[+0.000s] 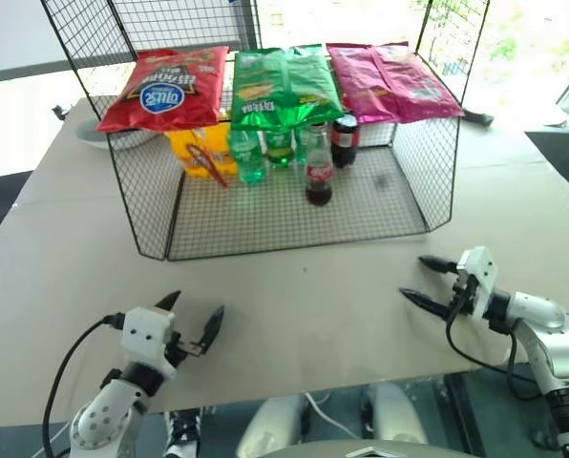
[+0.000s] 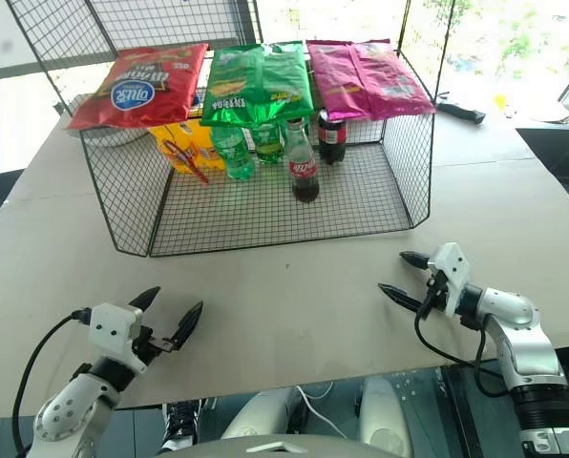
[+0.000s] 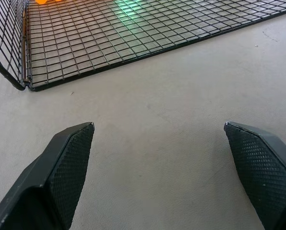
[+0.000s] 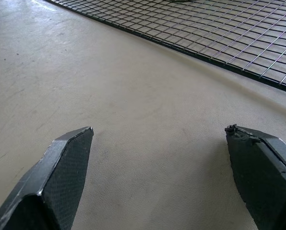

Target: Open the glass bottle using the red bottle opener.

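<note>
While our left hand (image 1: 193,317) hovers over the beige counter (image 1: 304,286) with its fingers spread wide and nothing between them, our right hand (image 1: 424,281) hangs just as released, also empty, its tips turned toward the left one. Both sit short of the black wire rack (image 1: 294,215) that lies ahead of them. Well beyond our right hand and off toward the left, the glass bottle (image 1: 319,170) stands upright on the rack's mesh floor, cap on. Farther ahead of our left hand, the red bottle opener (image 1: 208,164) leans against a yellow packet (image 1: 194,146), beside green bottles (image 1: 248,156). A dark plastic cola bottle (image 1: 345,139) stands just behind the glass one. Three snack bags (image 1: 284,84) lie across the rack's top.
</note>
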{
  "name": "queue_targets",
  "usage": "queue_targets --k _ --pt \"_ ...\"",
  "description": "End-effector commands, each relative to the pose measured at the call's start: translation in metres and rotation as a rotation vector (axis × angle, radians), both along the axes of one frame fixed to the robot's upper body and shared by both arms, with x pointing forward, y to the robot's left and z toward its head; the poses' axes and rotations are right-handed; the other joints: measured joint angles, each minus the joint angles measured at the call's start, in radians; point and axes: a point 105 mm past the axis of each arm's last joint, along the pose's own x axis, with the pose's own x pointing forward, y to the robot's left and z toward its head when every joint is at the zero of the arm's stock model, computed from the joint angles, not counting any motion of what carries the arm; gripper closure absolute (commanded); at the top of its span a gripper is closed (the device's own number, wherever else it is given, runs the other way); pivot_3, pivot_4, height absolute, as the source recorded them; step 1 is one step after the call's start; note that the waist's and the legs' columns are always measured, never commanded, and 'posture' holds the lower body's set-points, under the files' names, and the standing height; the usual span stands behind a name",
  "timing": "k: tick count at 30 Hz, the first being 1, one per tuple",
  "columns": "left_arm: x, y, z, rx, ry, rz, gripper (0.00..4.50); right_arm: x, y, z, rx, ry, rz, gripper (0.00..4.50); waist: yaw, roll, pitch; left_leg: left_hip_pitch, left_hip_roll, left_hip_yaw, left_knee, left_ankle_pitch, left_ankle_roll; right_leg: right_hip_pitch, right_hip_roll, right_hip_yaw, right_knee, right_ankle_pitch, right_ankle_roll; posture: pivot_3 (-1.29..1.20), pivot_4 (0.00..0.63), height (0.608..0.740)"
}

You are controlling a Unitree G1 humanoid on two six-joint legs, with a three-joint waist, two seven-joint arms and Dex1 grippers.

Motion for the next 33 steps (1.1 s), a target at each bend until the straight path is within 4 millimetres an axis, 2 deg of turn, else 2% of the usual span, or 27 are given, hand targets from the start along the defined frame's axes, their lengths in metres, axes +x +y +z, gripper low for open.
queue_targets --k 1,6,24,27,30,33 --pt "0.005 0.0 0.008 0.017 -0.033 -0.018 0.0 0.001 -0.001 0.01 0.02 -0.05 -0.015 0.04 0.0 0.0 0.0 0.0 0.0 0.0 0.0 0.0 0.0 0.0 0.0 0.0 0.0 0.0 0.0 0.0 0.15 0.74" --pt "0.014 -0.002 0.012 0.006 -0.049 -0.032 0.0 0.001 -0.001 0.008 0.024 -0.061 -0.027 0.04 0.0 0.0 0.0 0.0 0.0 0.0 0.0 0.0 0.0 0.0 0.0 0.0 0.0 0.0 0.0 0.0 0.15 0.74" --pt "0.02 -0.007 0.016 -0.02 -0.083 -0.036 0.0 0.003 0.001 0.01 0.014 -0.087 -0.013 0.04 0.0 0.0 0.0 0.0 0.0 0.0 0.0 0.0 0.0 0.0 0.0 0.0 0.0 0.0 0.0 0.0 0.15 0.74" --pt "0.031 -0.006 0.03 -0.055 -0.137 -0.02 0.0 -0.002 0.017 0.018 0.036 -0.108 0.051 0.04 0.0 0.0 0.0 0.0 0.0 0.0 0.0 0.0 0.0 0.0 0.0 0.0 0.0 0.0 0.0 0.0 0.15 0.74" --pt "0.045 -0.005 0.049 -0.102 -0.21 0.012 0.0 -0.011 0.045 0.034 0.119 -0.122 0.127 0.04 0.001 0.0 0.0 0.0 0.0 -0.001 0.0 0.0 0.0 -0.001 0.0 -0.001 0.0 0.0 0.0 0.0 0.15 0.74" --pt "0.056 -0.007 0.064 -0.134 -0.261 0.019 0.0 -0.014 0.063 0.055 0.176 -0.159 0.16 0.04 0.0 0.0 0.0 0.0 0.001 -0.001 0.0 0.0 0.0 -0.001 0.001 -0.001 0.001 0.0 0.0 0.0 0.15 0.74"
